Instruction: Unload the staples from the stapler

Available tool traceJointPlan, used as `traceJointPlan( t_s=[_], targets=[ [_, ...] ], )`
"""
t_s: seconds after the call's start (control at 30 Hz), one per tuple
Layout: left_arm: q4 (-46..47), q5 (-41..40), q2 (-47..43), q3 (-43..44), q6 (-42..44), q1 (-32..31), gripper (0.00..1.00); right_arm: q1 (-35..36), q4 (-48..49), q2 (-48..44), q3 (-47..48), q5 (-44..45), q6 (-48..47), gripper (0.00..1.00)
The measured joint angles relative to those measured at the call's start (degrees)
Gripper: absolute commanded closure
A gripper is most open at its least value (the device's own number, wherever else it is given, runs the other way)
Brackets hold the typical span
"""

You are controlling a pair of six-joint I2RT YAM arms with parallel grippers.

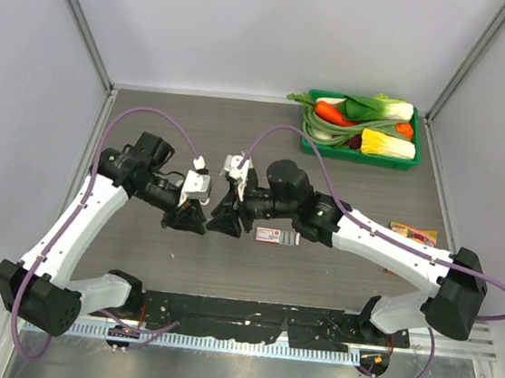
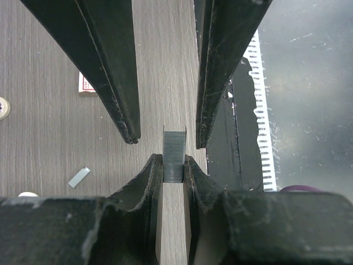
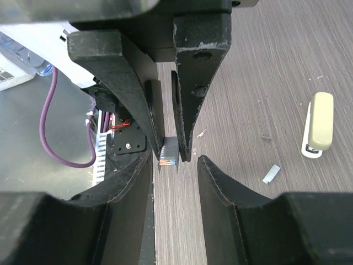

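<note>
Left fingers (image 2: 144,185) clenched on grey ribbed staples (image 2: 174,157), right fingers (image 3: 231,210) released, olive-grey stapler (image 3: 320,122) lying apart

— Can you find the staples (image 2: 174,149) from above?
— No. Too small there to make out. Left wrist: strip's lower end buried in the jaws; pink-and-white box (image 2: 84,84) half behind a finger (image 2: 110,66); white disc (image 2: 3,107) cut by left edge.

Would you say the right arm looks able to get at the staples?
Probably yes: the right gripper stands open either side of the staples, which stick out of the left gripper; nothing intervenes.
</note>
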Motion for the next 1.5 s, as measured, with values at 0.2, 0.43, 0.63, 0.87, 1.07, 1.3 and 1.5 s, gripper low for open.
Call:
traceJointPlan(
  t_s=[0.2, 0.43, 0.63, 0.87, 1.07, 1.3, 1.5],
  targets=[
    [0.09, 0.02, 0.00, 0.00, 0.09, 0.00, 1.00, 0.33, 0.00, 0.98, 0.00, -0.15, 0.09, 0.65],
    [0.70, 0.02, 0.00, 0.00, -0.55, 0.00, 1.00, 0.66, -0.02, 1.27, 0.24, -0.13, 0.07, 0.77],
    [0.70, -0.02, 0.00, -0.02, -1.11, 0.00, 1.00, 1.01, -0.04, 1.29, 0.33, 0.50, -0.07, 0.90],
    [0.87, -0.39, -0.04, -0.04, -1.90, 0.00, 0.99, 1.33, -0.22, 1.29, 0.35, 1.51, -0.11, 0.99],
    [1.42, -0.83, -0.04, -0.04, -2.27, 0.00, 0.91, 1.66, -0.74, 1.29, 0.57, 2.93, -0.26, 0.99],
    [2.82, -1.36, -0.04, -0.04, -3.87, 0.00, 0.94, 1.77, -0.87, 1.16, 0.57, 4.61, -0.26, 0.81],
    [3.17, -1.20, -0.04, -0.04, -3.89, 0.00, 0.95, 2.10, -1.57, 1.11, 0.66, 5.66, 0.07, 0.62]
  ],
)
